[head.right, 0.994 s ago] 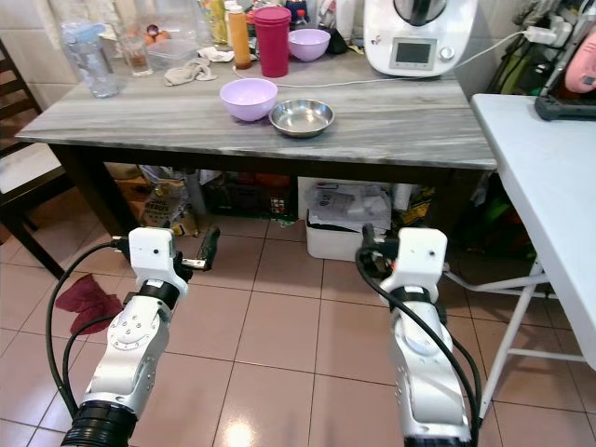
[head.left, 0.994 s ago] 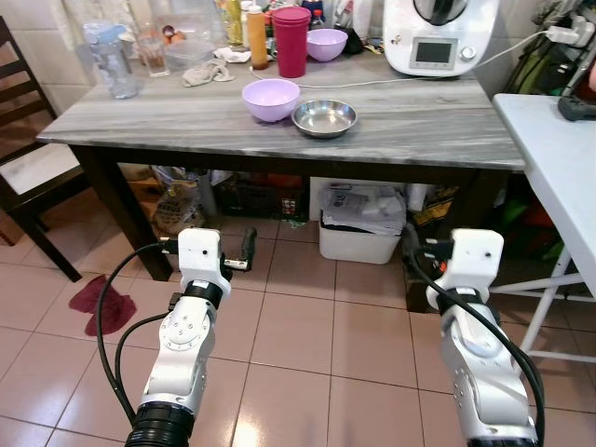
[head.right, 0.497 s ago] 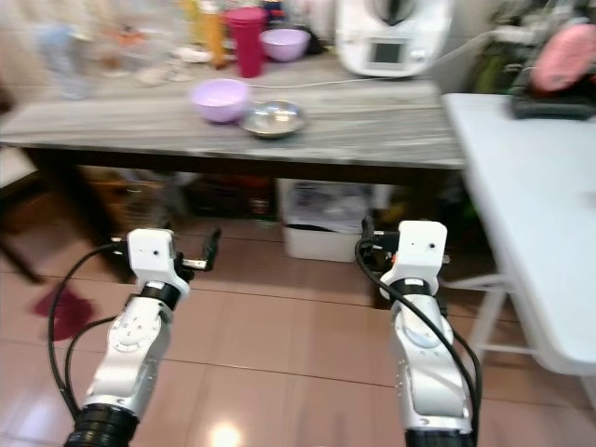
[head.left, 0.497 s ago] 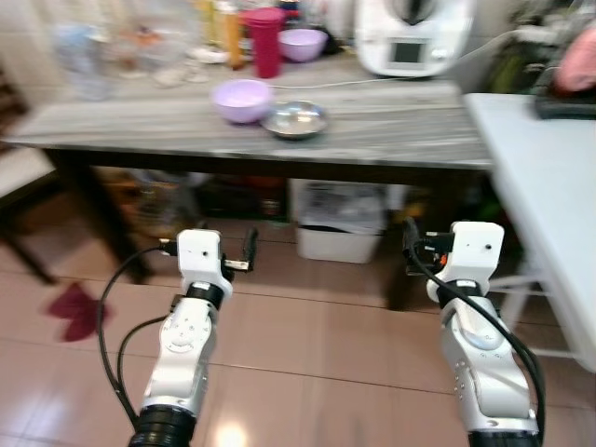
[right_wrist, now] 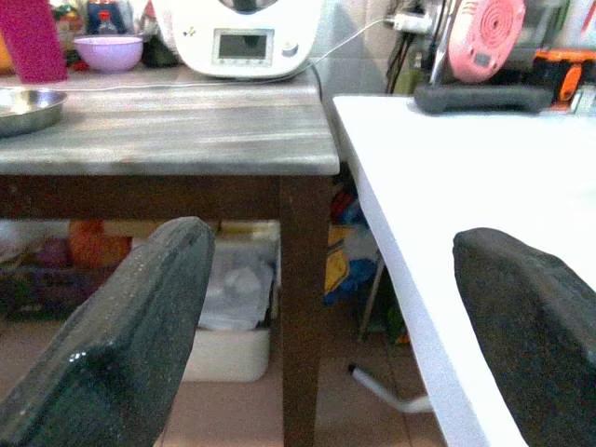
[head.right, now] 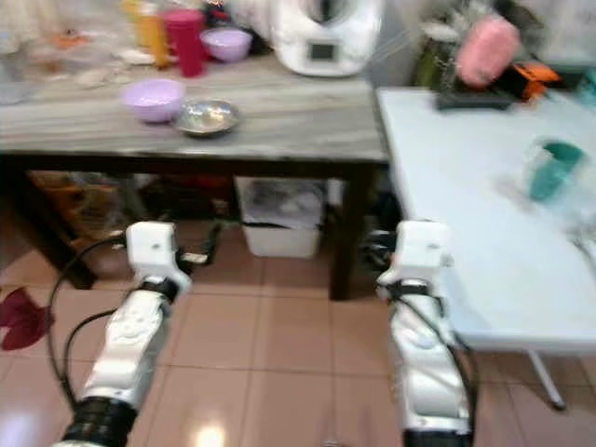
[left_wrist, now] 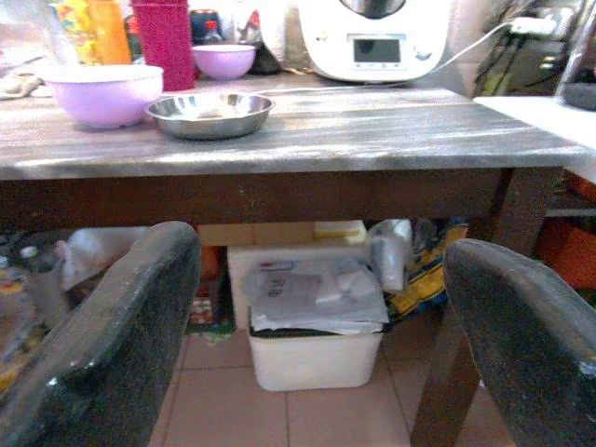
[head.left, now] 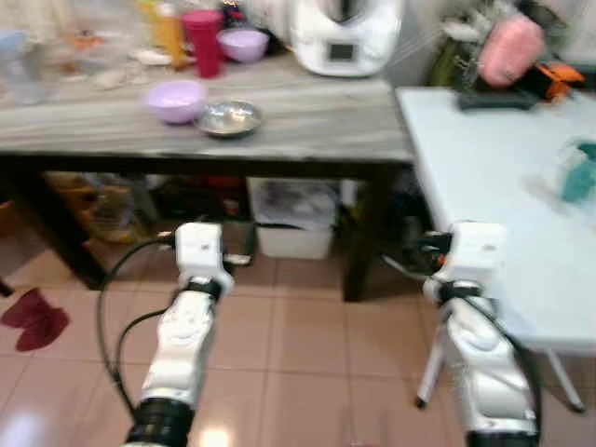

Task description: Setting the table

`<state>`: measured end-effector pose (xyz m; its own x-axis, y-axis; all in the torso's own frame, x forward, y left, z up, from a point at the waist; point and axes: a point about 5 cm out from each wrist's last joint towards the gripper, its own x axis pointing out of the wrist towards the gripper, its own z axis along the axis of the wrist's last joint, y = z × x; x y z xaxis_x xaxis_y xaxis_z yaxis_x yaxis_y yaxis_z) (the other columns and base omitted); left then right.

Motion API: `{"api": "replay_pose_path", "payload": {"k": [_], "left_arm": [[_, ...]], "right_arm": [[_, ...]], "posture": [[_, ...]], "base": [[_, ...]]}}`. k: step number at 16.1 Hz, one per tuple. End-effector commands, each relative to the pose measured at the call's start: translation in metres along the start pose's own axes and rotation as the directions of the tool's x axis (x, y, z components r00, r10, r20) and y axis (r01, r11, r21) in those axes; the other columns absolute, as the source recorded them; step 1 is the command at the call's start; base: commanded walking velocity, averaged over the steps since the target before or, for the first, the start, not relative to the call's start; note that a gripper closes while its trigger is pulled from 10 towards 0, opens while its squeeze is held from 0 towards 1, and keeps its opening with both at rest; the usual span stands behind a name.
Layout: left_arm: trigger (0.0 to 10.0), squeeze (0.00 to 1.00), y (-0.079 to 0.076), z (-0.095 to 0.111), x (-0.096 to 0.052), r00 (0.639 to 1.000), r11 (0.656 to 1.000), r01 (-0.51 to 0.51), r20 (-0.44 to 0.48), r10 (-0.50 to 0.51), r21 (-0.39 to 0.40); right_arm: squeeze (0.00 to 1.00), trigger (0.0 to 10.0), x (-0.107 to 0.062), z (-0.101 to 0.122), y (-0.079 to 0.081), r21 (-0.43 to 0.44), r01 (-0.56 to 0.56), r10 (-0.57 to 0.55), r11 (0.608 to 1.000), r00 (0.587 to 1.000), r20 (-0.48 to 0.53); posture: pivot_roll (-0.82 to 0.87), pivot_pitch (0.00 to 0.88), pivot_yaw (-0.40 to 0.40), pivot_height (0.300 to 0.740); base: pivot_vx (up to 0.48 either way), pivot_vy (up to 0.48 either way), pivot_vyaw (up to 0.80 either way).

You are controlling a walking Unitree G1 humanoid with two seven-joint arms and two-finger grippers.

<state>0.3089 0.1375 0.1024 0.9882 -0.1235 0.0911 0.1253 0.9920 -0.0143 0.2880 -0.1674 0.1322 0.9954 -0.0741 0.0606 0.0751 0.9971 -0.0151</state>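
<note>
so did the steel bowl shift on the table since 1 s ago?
No. The steel bowl sits right beside the lilac bowl, as before; the camera turned.

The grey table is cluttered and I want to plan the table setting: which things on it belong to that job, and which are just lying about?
For setting the table:
- lilac bowl
- steel dish
- second purple bowl
- red tumbler

Just lying about:
- white kitchen machine
- orange bottle
- white bin under the table
- red rag on the floor
</note>
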Motion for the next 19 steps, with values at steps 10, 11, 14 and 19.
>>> {"api": "replay_pose_path", "payload": {"k": [10,11,14,19], "left_arm": [[10.0,0.0,-0.0002,-0.0022,-0.0008,1.0,1.0,-0.006,-0.012,0.006,0.001],[10.0,0.0,-0.0004,-0.0021,-0.0002,1.0,1.0,-0.007,-0.011,0.007,0.001],[10.0,0.0,-0.0018,-0.0015,0.0017,1.0,1.0,-0.003,-0.009,0.003,0.001],[10.0,0.0,-0.004,-0.0015,0.0034,1.0,1.0,0.002,-0.007,-0.002,-0.006]], "right_arm": [[0.0,10.0,0.005,0.0025,-0.0039,-0.01,0.0,0.0,1.0,1.0,0.01],[0.0,10.0,0.0055,0.0026,-0.0042,-0.01,-0.001,0.001,1.0,1.0,0.011],[0.0,10.0,0.0063,0.0035,-0.0053,-0.01,-0.002,0.002,1.0,1.0,0.016],[0.0,10.0,0.0057,0.0036,-0.0066,-0.01,0.0,0.0,1.0,1.0,0.022]], "posture": [[-0.21,0.089,0.037,0.74],[-0.21,0.087,0.037,0.74],[-0.22,0.08,0.039,0.74],[-0.23,0.076,0.039,0.74]], "base": [[0.0,-0.368,0.0],[0.0,-0.368,0.0],[0.0,-0.369,0.0],[0.0,-0.367,0.0]]}}
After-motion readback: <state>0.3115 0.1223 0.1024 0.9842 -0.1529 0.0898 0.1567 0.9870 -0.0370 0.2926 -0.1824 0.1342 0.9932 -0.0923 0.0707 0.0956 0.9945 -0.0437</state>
